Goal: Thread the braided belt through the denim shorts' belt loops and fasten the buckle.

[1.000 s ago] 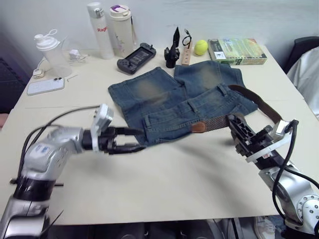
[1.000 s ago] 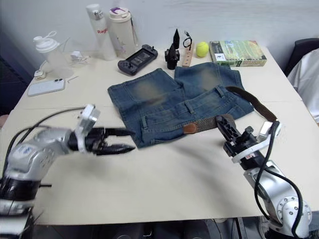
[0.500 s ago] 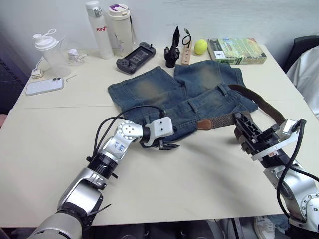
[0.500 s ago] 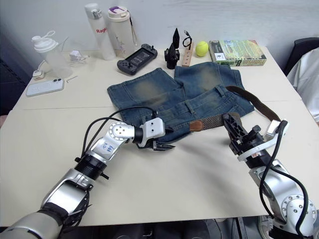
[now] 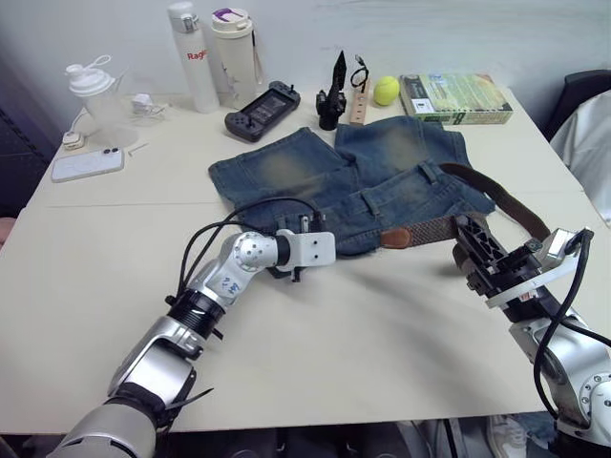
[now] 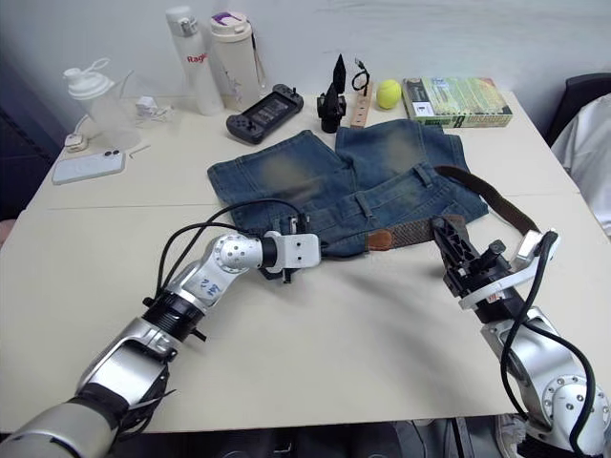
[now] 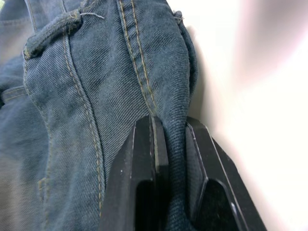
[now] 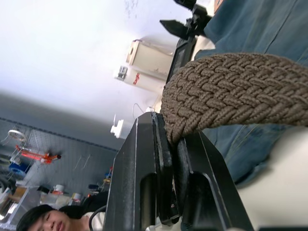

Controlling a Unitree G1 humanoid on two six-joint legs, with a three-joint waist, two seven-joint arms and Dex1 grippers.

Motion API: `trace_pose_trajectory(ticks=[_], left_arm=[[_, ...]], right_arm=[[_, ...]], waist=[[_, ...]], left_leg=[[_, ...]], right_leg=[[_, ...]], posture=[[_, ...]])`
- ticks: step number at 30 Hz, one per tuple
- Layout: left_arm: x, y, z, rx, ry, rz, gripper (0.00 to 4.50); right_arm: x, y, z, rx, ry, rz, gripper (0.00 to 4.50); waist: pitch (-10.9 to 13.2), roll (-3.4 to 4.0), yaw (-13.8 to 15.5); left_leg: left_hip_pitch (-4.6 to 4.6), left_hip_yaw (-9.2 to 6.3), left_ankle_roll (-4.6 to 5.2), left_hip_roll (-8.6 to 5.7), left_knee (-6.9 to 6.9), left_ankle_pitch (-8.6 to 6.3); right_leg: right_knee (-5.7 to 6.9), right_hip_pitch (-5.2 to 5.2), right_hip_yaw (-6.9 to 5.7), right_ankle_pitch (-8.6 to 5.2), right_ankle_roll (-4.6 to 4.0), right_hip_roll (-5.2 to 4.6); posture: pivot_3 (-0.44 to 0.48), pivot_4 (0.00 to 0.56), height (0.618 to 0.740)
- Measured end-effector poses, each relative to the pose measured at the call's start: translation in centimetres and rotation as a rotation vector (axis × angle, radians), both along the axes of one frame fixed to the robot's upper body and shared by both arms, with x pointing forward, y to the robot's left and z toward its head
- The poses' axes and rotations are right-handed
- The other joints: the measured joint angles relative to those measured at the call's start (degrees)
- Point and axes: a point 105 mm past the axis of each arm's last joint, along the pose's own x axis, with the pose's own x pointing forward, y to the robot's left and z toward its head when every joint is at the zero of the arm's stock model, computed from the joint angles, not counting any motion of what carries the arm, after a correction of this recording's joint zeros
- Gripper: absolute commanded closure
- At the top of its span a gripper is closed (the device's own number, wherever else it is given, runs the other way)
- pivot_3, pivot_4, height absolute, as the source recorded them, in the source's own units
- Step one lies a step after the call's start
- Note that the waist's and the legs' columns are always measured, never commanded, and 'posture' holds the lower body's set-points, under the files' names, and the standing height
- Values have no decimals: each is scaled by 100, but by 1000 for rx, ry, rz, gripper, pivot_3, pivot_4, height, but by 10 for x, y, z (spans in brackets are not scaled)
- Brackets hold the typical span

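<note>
The denim shorts (image 5: 315, 181) lie flat mid-table, waistband toward me. My left gripper (image 7: 175, 139) is shut on a fold of the waistband edge at the shorts' near left corner (image 5: 286, 260). A belt loop (image 7: 48, 31) shows just past its fingers. The braided belt (image 5: 430, 229) lies along the waistband, its tan tip (image 5: 394, 238) pointing left, and curves back around the shorts' right side (image 5: 511, 200). My right gripper (image 5: 468, 239) is shut on the belt's woven strap (image 8: 231, 91). I cannot make out the buckle.
Along the far edge stand two bottles (image 5: 212, 52), a shaker cup (image 5: 95, 95), a phone (image 5: 88, 164), a game controller (image 5: 261, 111), a tennis ball (image 5: 386, 91) and a green box (image 5: 453, 95). A person's head (image 8: 41, 221) shows in the right wrist view.
My left gripper swung right from the bare table to the shorts' near left corner and shut on the waistband. The right gripper kept its hold on the belt, and the tan tip slid slightly right.
</note>
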Motion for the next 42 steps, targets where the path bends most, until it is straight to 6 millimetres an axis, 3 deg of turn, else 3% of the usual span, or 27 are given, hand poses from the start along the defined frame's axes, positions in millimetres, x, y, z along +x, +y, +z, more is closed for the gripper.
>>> trace_pose_trajectory(ticks=[6,8,11,17,23,27,34,42], left_arm=[[-1,62,30,-12,-83,18,4325],[-13,81,23,-3,-52,3,4325],[-47,104,-1,-7,50,-58,4325],[-114,133,-26,19,154,-165,4325],[-133,150,-34,63,125,-183,4325],[-133,154,-35,73,116,-173,4325],[-128,148,-25,-31,206,-94,1146],[-126,152,52,-328,430,-2,1146]], right_arm=[[1,1,0,1,1,2,4500],[1,1,1,4,0,2,4500],[2,2,1,6,-1,2,4500],[5,7,3,-18,9,8,4500],[9,15,3,-79,31,27,4500],[11,18,5,-126,38,46,4500],[15,25,8,-165,37,75,4500],[26,16,7,-216,69,59,4500]], waist=[[0,2,-47],[1,3,-71],[3,7,-125],[8,16,-127],[9,19,-103],[9,22,-112],[9,22,-106],[16,33,-123]], left_leg=[[1,0,-1,0,-3,0],[1,-1,0,-1,-3,-2],[2,-2,-3,0,-5,-5],[3,-8,-7,1,-5,-12],[2,-7,1,-1,-4,-25],[4,-5,0,0,-6,-25],[2,-4,2,-2,0,-26],[3,-5,-1,-1,6,-24]], right_leg=[[-1,-1,-5,-2,-3,-2],[-2,0,-7,-2,-3,-4],[-3,-1,-2,-2,-3,-6],[-7,2,42,-3,-5,-11],[-7,2,43,-3,-6,-14],[-3,1,39,-3,-5,-11],[2,2,34,-3,-5,-10],[1,4,37,-3,-5,-2]], posture=[[0,150,720],[0,150,720],[0,150,720],[0,150,720],[0,150,720],[0,150,720],[0,150,720],[0,150,720]])
